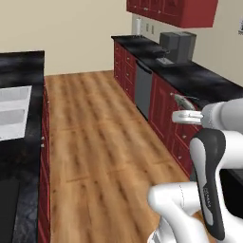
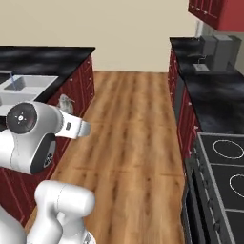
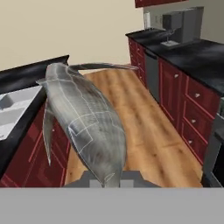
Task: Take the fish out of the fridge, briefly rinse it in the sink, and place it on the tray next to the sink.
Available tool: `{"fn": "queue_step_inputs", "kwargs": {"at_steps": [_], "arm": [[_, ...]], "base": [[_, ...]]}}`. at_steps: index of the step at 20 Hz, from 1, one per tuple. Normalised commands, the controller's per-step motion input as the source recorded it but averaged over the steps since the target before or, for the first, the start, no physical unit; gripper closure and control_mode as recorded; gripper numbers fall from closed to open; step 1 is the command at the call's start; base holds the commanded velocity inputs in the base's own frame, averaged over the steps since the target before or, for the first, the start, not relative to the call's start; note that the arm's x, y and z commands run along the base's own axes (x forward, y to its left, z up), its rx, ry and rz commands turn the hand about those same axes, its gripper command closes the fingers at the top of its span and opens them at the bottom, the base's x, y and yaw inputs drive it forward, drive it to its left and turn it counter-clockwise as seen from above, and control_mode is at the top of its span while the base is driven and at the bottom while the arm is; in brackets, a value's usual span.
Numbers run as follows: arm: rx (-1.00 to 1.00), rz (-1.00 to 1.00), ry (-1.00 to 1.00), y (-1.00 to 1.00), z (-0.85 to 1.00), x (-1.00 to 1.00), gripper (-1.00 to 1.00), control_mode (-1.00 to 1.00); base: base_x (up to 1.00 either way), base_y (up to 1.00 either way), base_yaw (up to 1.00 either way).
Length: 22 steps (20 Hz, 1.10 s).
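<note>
The silvery-grey fish [image 3: 85, 118] fills the middle of the hand view, its lower end pinched between my gripper's [image 3: 107, 180] dark fingers. From the base views the fish [image 1: 182, 99] [image 2: 65, 104] hangs in the air over the wooden floor, with the gripper [image 1: 179, 108] [image 2: 68, 113] shut on it. The white double-basin sink [image 1: 12, 114] [image 2: 26, 85] [image 3: 13, 109] lies in the black island counter to the left, a little apart from the fish. A flat matte black tray [image 1: 7, 209] sits on that counter on the near side of the sink. The fridge is out of view.
Dark red cabinets with a black counter [image 1: 190, 78] run along the right, holding a grey coffee machine [image 1: 178, 45] [image 2: 217, 50]. A dishwasher front [image 1: 142, 88] stands below. A black cooktop [image 2: 224, 167] is at the near right. Wooden floor [image 2: 133, 128] lies between the counters.
</note>
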Motion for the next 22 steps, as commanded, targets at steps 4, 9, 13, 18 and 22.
{"fn": "queue_step_inputs", "kwargs": {"at_steps": [4,9,13,18,22], "arm": [[0.00,0.00,0.00,0.00,0.00,0.00,1.00,1.00],[0.00,0.00,0.00,0.00,0.00,0.00,1.00,1.00],[0.00,0.00,0.00,0.00,0.00,0.00,1.00,1.00],[0.00,0.00,0.00,0.00,0.00,0.00,1.00,1.00],[0.00,0.00,0.00,0.00,0.00,0.00,1.00,1.00]], "base": [[1.00,-0.08,0.13],[1.00,0.00,0.40],[1.00,0.00,0.53],[0.96,-0.14,0.48],[0.75,-0.22,0.49]]}}
